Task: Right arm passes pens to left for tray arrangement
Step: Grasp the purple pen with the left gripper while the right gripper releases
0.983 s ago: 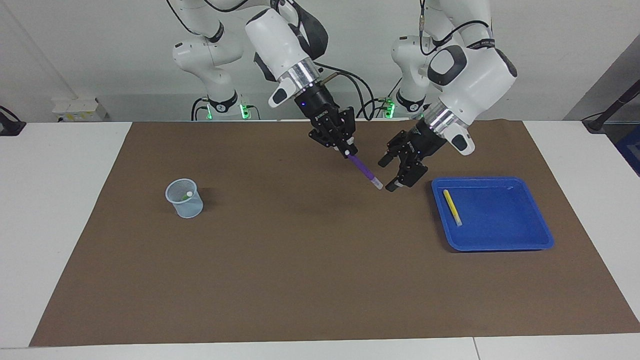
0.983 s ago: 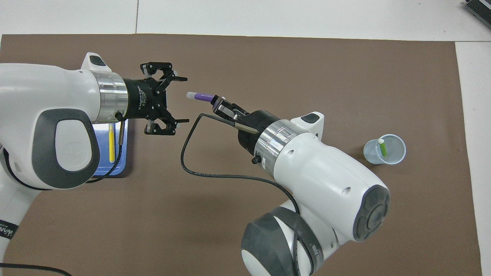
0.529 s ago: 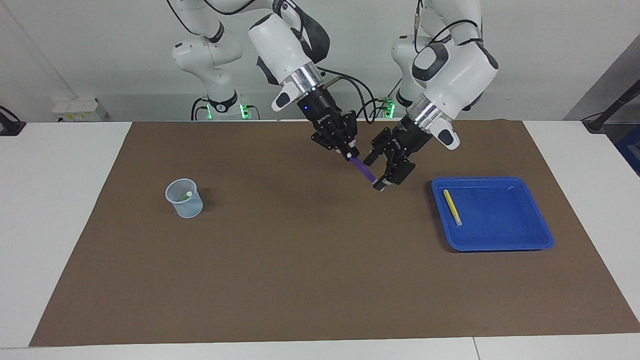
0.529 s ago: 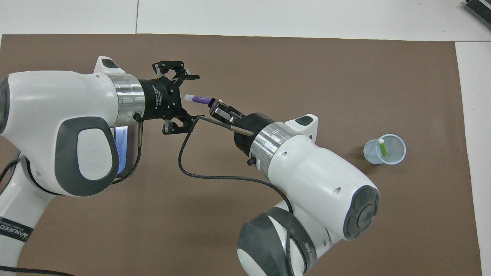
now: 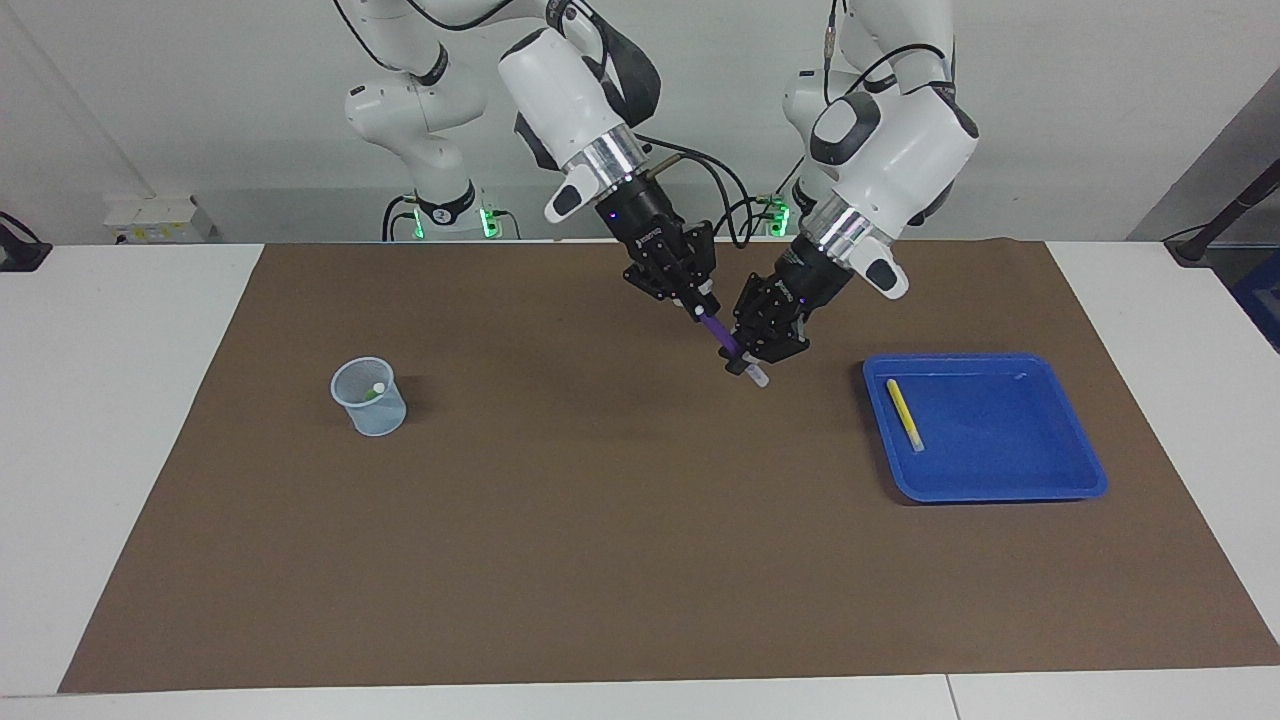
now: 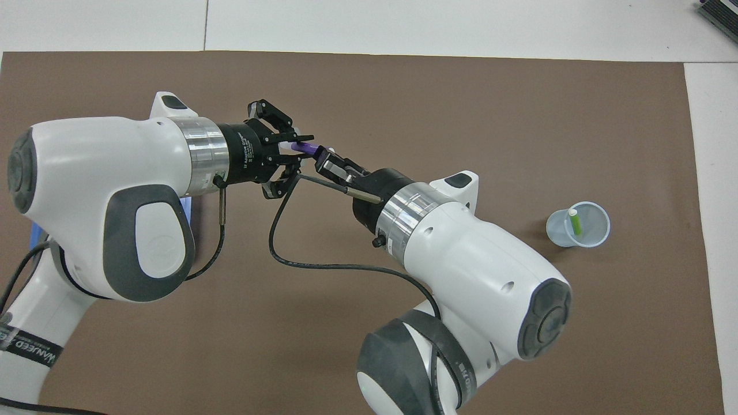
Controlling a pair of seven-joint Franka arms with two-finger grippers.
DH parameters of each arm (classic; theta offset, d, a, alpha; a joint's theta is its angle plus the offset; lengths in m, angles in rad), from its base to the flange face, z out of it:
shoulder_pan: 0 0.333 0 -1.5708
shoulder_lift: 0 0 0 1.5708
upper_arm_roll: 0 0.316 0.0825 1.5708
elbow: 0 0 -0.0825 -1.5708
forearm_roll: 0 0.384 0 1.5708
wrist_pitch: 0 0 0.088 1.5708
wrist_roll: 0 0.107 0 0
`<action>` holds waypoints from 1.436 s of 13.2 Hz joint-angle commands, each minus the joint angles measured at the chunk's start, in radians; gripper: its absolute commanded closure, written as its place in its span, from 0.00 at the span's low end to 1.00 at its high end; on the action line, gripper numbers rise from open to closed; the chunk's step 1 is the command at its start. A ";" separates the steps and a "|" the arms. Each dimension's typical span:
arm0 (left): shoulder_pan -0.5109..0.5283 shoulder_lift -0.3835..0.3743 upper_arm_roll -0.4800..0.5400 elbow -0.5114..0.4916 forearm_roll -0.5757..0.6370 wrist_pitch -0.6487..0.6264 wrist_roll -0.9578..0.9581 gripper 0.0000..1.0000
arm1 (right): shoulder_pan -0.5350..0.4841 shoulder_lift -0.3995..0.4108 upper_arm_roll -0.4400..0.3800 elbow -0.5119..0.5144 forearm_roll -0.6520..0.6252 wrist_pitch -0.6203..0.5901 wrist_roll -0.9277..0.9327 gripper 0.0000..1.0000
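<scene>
The purple pen [image 5: 718, 332] [image 6: 304, 147] hangs tilted in the air over the brown mat, held only at its upper end. My right gripper [image 5: 697, 303] [image 6: 323, 158] is shut on its upper end. My left gripper [image 5: 748, 358] [image 6: 293, 151] is closing around its lower part, and the pale cap tip pokes out below the fingers. The yellow pen [image 5: 904, 414] lies in the blue tray [image 5: 1000, 495] at the left arm's end of the table. The green pen [image 6: 574, 222] stands in a translucent cup [image 5: 370, 405] [image 6: 588, 236] at the right arm's end.
A brown mat [image 5: 600, 550] covers most of the white table. In the overhead view the left arm hides nearly all of the tray. A black cable [image 6: 300, 262] loops from the right wrist over the mat.
The left gripper moved in toward the right gripper and is closing around the purple pen's lower part. The right gripper kept its hold and barely moved.
</scene>
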 commanded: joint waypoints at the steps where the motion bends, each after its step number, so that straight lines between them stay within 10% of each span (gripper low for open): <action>1: -0.014 -0.033 0.015 -0.023 -0.018 0.007 -0.008 1.00 | 0.003 0.001 0.008 -0.007 0.028 0.012 -0.006 1.00; 4: -0.016 -0.047 0.015 -0.027 -0.015 -0.017 -0.009 1.00 | -0.004 0.002 0.008 0.000 0.028 0.011 -0.003 1.00; 5: -0.017 -0.049 0.015 -0.027 -0.015 -0.028 -0.008 1.00 | -0.009 0.003 0.008 0.001 0.030 0.008 -0.003 0.86; 6: -0.019 -0.049 0.015 -0.027 -0.016 -0.031 -0.011 1.00 | -0.013 0.001 0.008 0.001 0.030 0.006 0.003 0.01; 12: -0.010 -0.056 0.018 -0.028 -0.012 -0.056 0.017 1.00 | -0.105 -0.063 0.000 0.023 0.016 -0.315 -0.075 0.00; 19: 0.125 -0.087 0.029 -0.027 0.007 -0.364 0.512 1.00 | -0.308 -0.142 -0.002 0.015 -0.002 -0.722 -0.339 0.00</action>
